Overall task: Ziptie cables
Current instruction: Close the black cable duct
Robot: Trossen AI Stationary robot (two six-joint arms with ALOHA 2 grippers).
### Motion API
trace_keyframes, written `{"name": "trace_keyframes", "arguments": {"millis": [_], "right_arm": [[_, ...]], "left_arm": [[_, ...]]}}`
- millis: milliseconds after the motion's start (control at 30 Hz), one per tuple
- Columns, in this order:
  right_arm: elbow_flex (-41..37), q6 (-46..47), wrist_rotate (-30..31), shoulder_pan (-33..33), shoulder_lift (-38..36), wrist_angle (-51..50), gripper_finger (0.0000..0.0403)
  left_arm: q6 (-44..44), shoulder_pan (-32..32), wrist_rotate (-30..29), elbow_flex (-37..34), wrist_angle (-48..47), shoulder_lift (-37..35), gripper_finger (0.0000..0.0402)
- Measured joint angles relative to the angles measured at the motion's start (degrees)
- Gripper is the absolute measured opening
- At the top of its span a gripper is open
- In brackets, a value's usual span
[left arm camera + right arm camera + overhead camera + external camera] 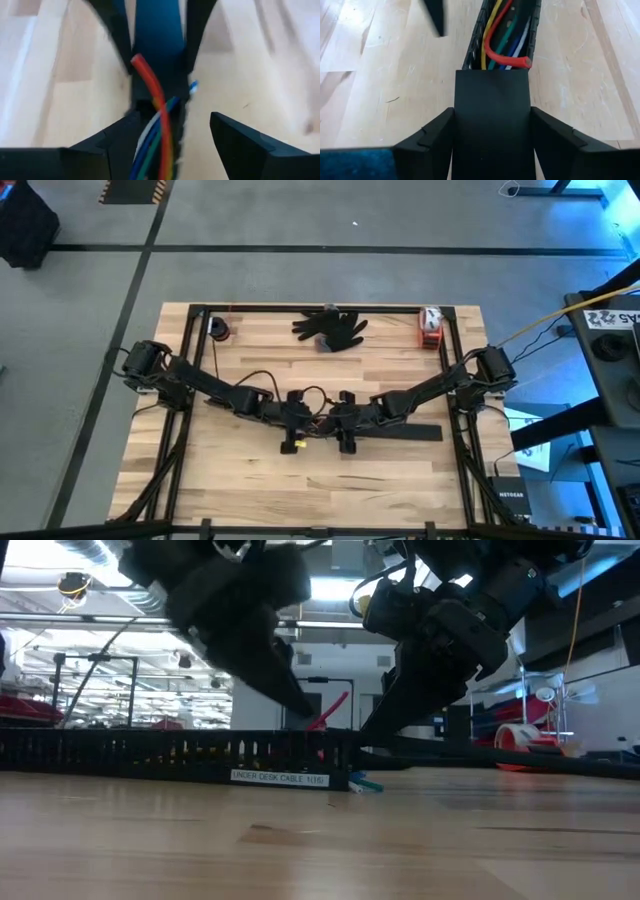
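Both my jaws are hanging low over the middle of the table, facing each other. My right gripper (pixel 492 145) is squeezing the black channel (pixel 492 100), one finger on each side wall. My left gripper (pixel 170 145) has its fingers spread. One finger is sitting close beside the channel and the other is standing off from it with bare wood between.

I am looking at the cables (pixel 502 35). They are lying inside the channel, just past my right fingertips and running right under my left ones. I am seeing red, yellow, green, blue and white wires. They are running the long way, along the channel, from one of my jaws toward the other. One red wire (pixel 152 92) is bending up and poking out over the channel's edge, between my two jaws.

I think my left jaws are nearer to the wires, since the bundle is passing right between their fingers. I am not seeing any ziptie around the wires yet.

A black glove (pixel 330 328) is lying well behind both jaws.
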Motion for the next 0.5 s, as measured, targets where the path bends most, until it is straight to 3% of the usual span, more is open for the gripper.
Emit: {"name": "trace_keyframes", "arguments": {"millis": [100,500], "right_arm": [[0.0,0.0,-0.02,0.0,0.0,0.04,0.0218],[0.0,-0.02,-0.08,0.0,0.0,0.3,0.0218]], "left_arm": [[2.71,1.19,0.23,-0.41,-2.35,0.35,0.0236],[5.53,3.16,5.68,-3.51,4.33,2.12,0.0236]]}}
